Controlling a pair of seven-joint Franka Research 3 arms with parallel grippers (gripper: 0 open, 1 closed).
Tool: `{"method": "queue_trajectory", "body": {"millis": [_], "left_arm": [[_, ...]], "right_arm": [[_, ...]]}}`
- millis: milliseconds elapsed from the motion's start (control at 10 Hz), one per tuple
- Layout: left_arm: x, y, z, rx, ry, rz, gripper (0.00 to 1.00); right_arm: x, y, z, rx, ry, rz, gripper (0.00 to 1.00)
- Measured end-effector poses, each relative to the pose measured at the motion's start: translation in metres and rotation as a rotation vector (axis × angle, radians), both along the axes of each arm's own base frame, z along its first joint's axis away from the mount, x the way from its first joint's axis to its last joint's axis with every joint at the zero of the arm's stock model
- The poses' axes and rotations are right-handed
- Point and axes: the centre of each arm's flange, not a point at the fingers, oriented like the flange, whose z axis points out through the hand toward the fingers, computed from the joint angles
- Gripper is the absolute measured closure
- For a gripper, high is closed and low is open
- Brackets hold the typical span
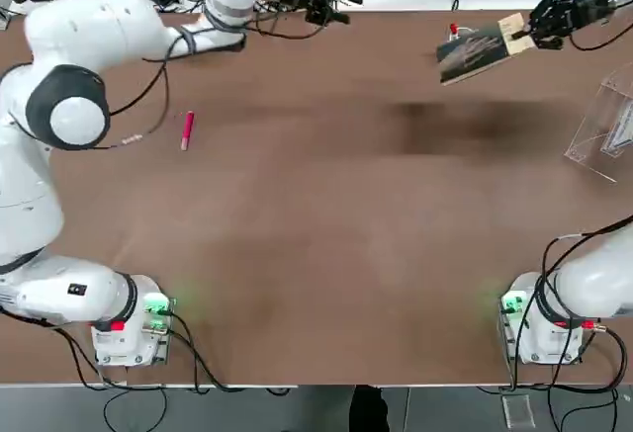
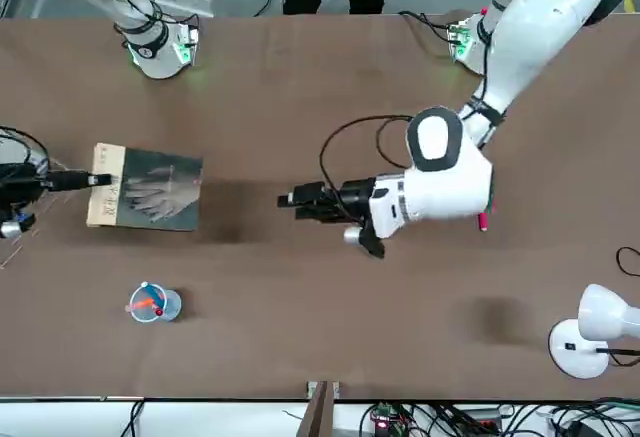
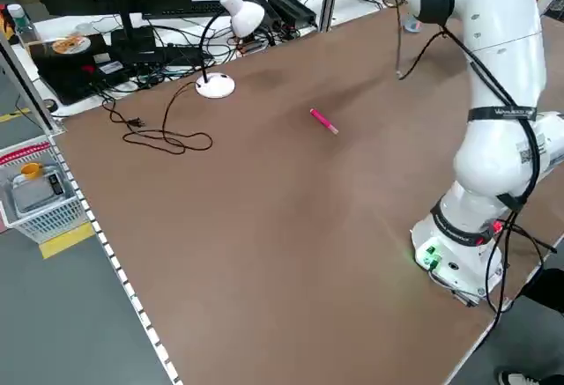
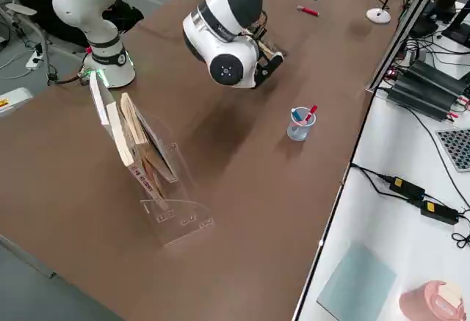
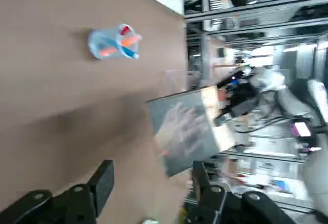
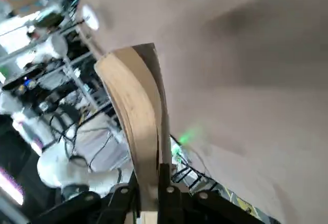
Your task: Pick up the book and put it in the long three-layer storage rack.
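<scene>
Book: one thin dark grey book with tan strip (image 1: 480, 51), upper right of the top view, lifted off the table.
Right gripper (image 1: 534, 33): one, pinching the book's tan edge.
Rack: one clear acrylic tiered rack (image 1: 605, 128), right edge, apart from the book.
Left gripper (image 2: 290, 200): one, fingers spread, empty, mid-frame of the front view.
Pens: one pink pen (image 1: 187, 129), loose; one clear cup of pens (image 2: 151, 303).

Rack (image 1: 605, 126): clear acrylic, cut off by the overhead picture's right edge; compartments cannot be counted there.
Book (image 6: 134, 126): right wrist view shows mainly the edge, left wrist view the cover; lettering on tan strip unreadable in every view.
Right gripper (image 2: 92, 180): body cut off at front picture's left edge.
Pen cup (image 5: 114, 42): three pens visible, one red, one orange, one blue.
</scene>
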Motion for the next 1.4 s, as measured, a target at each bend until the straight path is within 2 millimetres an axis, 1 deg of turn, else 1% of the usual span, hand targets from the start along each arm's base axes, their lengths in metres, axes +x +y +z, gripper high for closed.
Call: {"method": "queue_trajectory", "body": {"millis": [200, 500, 700, 800, 900, 1100, 1200, 1400], "left_arm": [[-0.004, 0.006, 0.017, 0.152, -0.044, -0.033, 0.37], [-0.018, 0.006, 0.036, 0.395, -0.078, -0.059, 0.37], [-0.026, 0.011, 0.045, 0.509, -0.07, -0.062, 0.35], [-0.027, 0.018, 0.047, 0.556, -0.067, -0.067, 0.35], [-0.024, 0.03, 0.048, 0.606, -0.074, -0.074, 0.3], [-0.015, 0.06, 0.049, 0.71, -0.098, -0.072, 0.07], [-0.01, 0.074, 0.051, 0.742, -0.099, -0.066, 0.02], [-0.003, 0.1, 0.056, 0.778, -0.085, -0.051, 0.0]], "right_arm": [[-0.004, -0.022, 0.0, -0.06, 0.087, -0.058, 0.85], [-0.014, -0.053, -0.003, -0.151, 0.2, -0.126, 0.85], [-0.016, -0.069, 0.004, -0.226, 0.252, -0.151, 0.85], [-0.016, -0.074, 0.012, -0.263, 0.27, -0.156, 0.85], [-0.016, -0.078, 0.02, -0.306, 0.281, -0.145, 0.85], [-0.018, -0.086, 0.039, -0.372, 0.303, -0.123, 0.85], [-0.021, -0.094, 0.045, -0.394, 0.313, -0.122, 0.85], [-0.032, -0.118, 0.048, -0.446, 0.342, -0.131, 0.85]]}}
